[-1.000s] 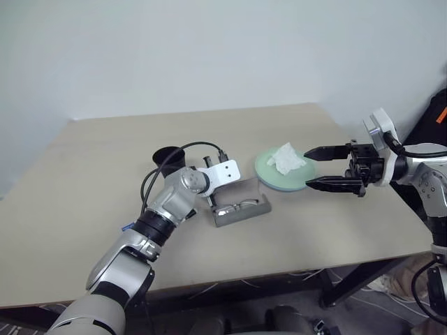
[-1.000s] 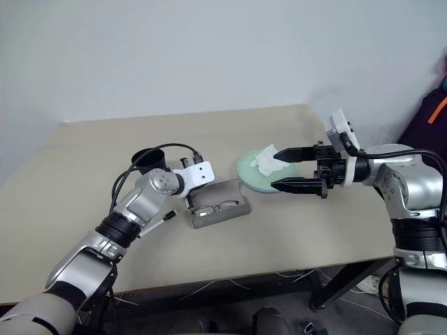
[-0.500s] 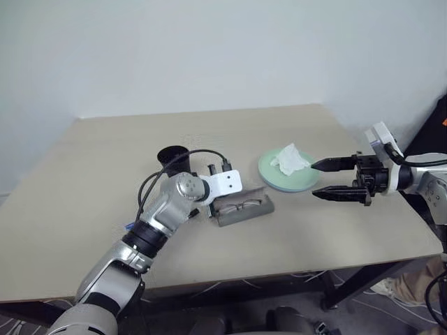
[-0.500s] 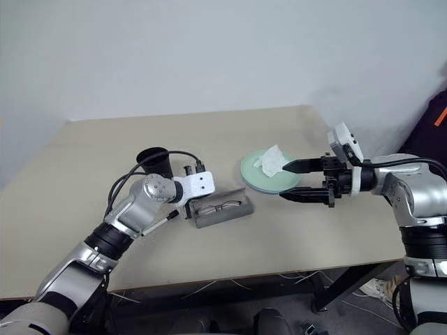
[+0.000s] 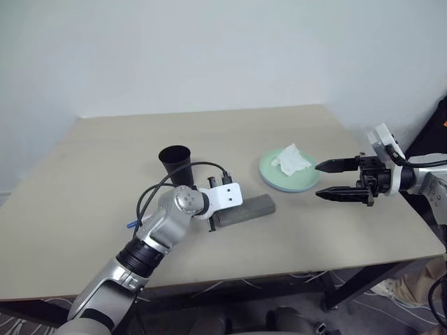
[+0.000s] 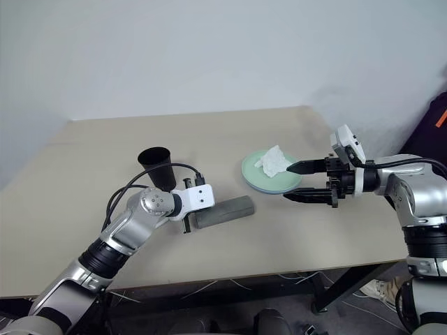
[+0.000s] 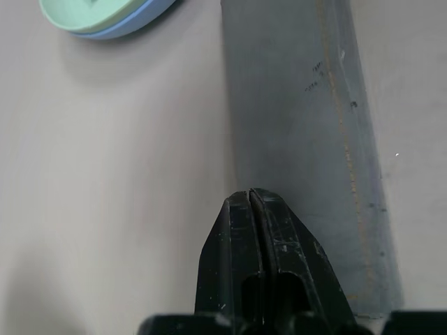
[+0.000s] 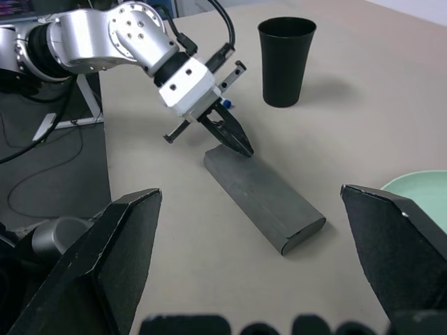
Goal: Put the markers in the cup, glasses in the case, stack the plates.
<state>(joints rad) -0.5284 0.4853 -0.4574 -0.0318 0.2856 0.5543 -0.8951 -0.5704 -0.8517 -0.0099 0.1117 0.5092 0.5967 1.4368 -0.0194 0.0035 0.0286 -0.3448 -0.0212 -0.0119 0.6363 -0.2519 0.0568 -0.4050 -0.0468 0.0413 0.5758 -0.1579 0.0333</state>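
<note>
I see the case (image 6: 222, 211) lying shut on the table (image 6: 84, 181), a long grey box set slightly aslant near the middle. My left gripper (image 8: 234, 142) has its two black fingers pressed together, tips at the case's near end on the cup's side; from the left wrist view the closed tips sit right over the lid's end, though I cannot tell whether they actually touch it. It holds nothing.

The cup (image 6: 157, 166) stands upright behind the left wrist, apart from the case. The plates (image 6: 270, 174) sit stacked beyond the case's other end, the pale green one on top of the light blue one, whose rim peeks out beneath in the left wrist view. A crumpled white tissue (image 6: 273, 160) lies on the green plate.

My right gripper (image 6: 304, 182) hangs just beside the plates on their right, pointing toward them, its fingers spread wide with nothing between them. One fingertip reaches close to the plate's rim, near the tissue.

A little blue tip (image 5: 130, 224) shows on the table by my left forearm; I cannot make out what it is.
</note>
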